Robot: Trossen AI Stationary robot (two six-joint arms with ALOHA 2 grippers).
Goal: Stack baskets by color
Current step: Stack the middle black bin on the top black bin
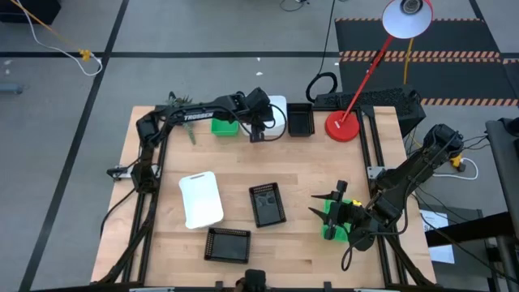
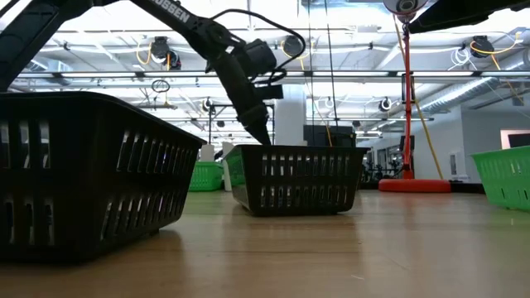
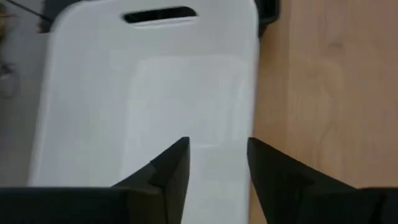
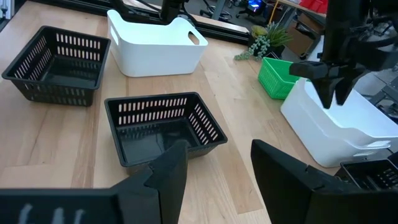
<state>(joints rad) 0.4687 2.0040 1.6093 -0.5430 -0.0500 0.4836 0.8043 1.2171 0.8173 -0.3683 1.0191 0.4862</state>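
The left gripper is hanging at about twelve o'clock on the wooden table, right over the near wall of a big white plastic basket with round corners. Its two dark fingers are spread a little, with a gap between them, and they are pinching nothing. A small bright green plastic basket is sitting just beside that white one, and a small black mesh basket is on its other side, near the red lamp base.

The other white basket is lying near the middle, toward nine o'clock. Two more black mesh baskets are waiting near six o'clock.

The right gripper is at about four o'clock, fingers partly open, holding nothing, just beside another green basket.

To do this step well, the left arm should be lifting straight up so it is not bumping the white basket's wall. Then it should be picking one colour at a time and dropping each basket flat and square into its match
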